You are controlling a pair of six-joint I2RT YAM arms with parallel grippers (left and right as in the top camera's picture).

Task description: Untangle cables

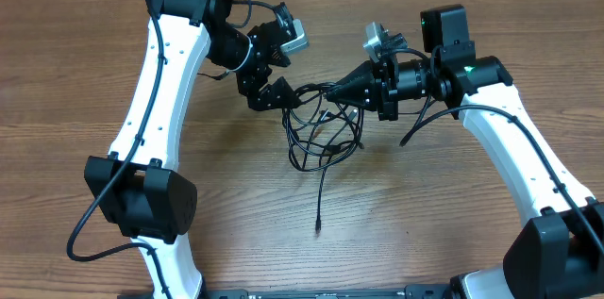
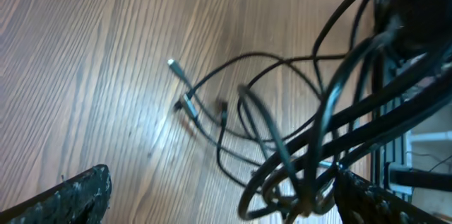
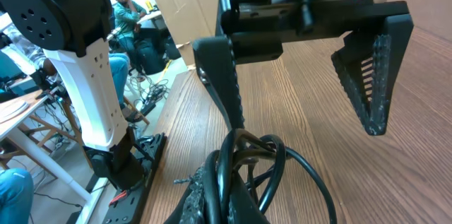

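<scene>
Cables (image 1: 321,137): loose knot hanging from the right claw, between the two claws; lifted off the wood; one tail runs toward the near edge and ends in a plug (image 1: 318,230).

Right claw (image 1: 332,94): pinched together on a bunch of strands at the knot's upper edge.

Left claw (image 1: 272,91): jaws wide apart, facing the right claw; strands cross in front of its gap, nothing gripped.

Step in hand, as judged: left claw takes a strand opposite the right's hold, then the two draw apart.

To do it well: pick a single strand, not the bundle; close on it near the knot; use the right claw as a fixed anchor; pull slowly sideways; stop if the loops cinch; the free plug tail looks the easiest end to work out through the loops.
</scene>
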